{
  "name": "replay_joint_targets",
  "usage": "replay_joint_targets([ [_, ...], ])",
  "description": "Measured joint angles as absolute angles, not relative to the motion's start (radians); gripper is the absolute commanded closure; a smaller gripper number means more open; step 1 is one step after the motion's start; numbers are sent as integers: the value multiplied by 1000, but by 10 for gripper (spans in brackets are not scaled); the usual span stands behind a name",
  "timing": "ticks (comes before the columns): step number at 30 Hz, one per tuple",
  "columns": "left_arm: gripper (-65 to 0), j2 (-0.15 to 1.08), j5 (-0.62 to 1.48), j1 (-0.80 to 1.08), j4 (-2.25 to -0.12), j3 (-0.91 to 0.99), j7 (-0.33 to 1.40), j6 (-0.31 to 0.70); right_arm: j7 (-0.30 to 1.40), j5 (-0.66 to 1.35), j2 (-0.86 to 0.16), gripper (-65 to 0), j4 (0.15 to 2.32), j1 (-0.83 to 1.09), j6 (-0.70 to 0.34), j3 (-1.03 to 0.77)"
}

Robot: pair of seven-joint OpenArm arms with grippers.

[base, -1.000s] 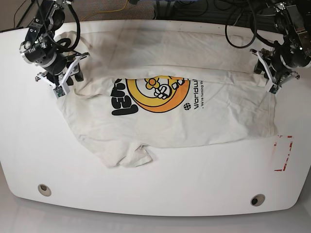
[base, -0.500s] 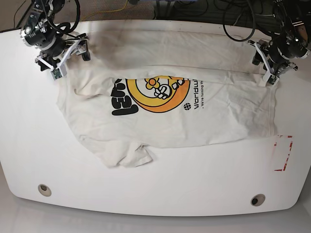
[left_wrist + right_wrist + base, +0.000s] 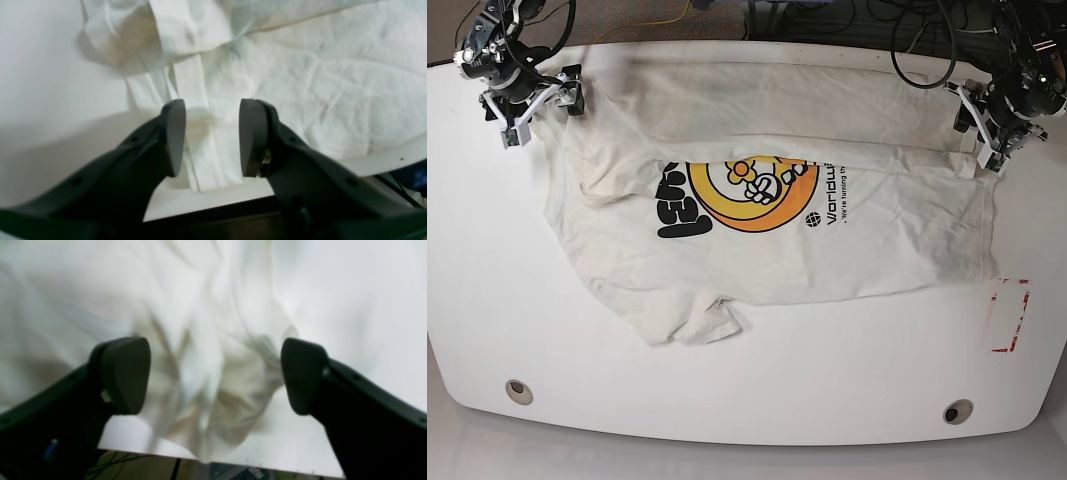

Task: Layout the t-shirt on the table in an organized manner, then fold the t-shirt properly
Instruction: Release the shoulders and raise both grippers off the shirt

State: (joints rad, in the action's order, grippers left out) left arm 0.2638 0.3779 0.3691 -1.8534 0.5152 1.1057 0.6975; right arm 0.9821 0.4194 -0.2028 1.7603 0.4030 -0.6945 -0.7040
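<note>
The t-shirt (image 3: pixel 777 190) lies print-up across the far half of the desk (image 3: pixel 747 385), but it is not yet properly laid out. Its far half is doubled over along a crease that cuts through the round yellow-orange print (image 3: pixel 752 195) and the black lettering (image 3: pixel 677 208). One sleeve (image 3: pixel 695 322) sits bunched toward the near side. So the spreading looks only partly done, and I'd say no real fold has been made.

The right claw (image 3: pixel 213 373) hovers above a rumpled corner of cloth at the desk's far edge. It is spread wide and grips nothing. The left claw (image 3: pixel 211 136) is parted too, straddling a flat strip of doubled hem near the opposite far corner without pinching it.

The fabric is thin, soft white cotton, finely creased, with folds that look faintly tan in their shadows. The desk is hard, glossy white, with rounded corners, two grey grommet holes (image 3: pixel 958 411) and a red tape rectangle (image 3: pixel 1010 315).
</note>
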Motion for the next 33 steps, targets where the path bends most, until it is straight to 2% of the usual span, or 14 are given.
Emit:
replay_joint_targets([
  [2, -249, 263, 378, 369, -1853, 515, 1105, 697, 965, 421, -202, -579, 1732, 408, -695, -706],
  [5, -249, 265, 378, 369, -1853, 515, 1105, 697, 945, 426, -203, -520, 1713, 408, -696, -706],
  [9, -249, 266, 376, 369, -1853, 515, 1106, 697, 945, 427, -205, -361, 1709, 407, -696, -707],
  [11, -249, 266, 376, 369, -1853, 515, 1105, 697, 945, 428, -202, -252, 1709, 408, -696, -707],
  [12, -249, 266, 377, 369, -1853, 515, 1105, 697, 945, 430, -201, -219, 1709, 409, -696, -708],
  [13, -249, 266, 377, 369, -1853, 515, 1105, 697, 946, 430, -201, -149, 1709, 411, -696, -708],
  [14, -249, 266, 377, 369, -1853, 515, 1105, 697, 949, 431, -201, -132, 1709, 411, -696, -708],
  [15, -249, 267, 377, 369, -1853, 515, 1105, 697, 950, 429, -199, -71, 1709, 414, -696, -709],
  [16, -249, 267, 375, 371, -1853, 516, 1106, 697, 950, 434, -198, -51, 1709, 416, -696, -710],
  [33, -249, 270, 374, 374, -1853, 515, 1105, 697, 929, 457, -200, -36, 1712, 509, -701, -751],
])
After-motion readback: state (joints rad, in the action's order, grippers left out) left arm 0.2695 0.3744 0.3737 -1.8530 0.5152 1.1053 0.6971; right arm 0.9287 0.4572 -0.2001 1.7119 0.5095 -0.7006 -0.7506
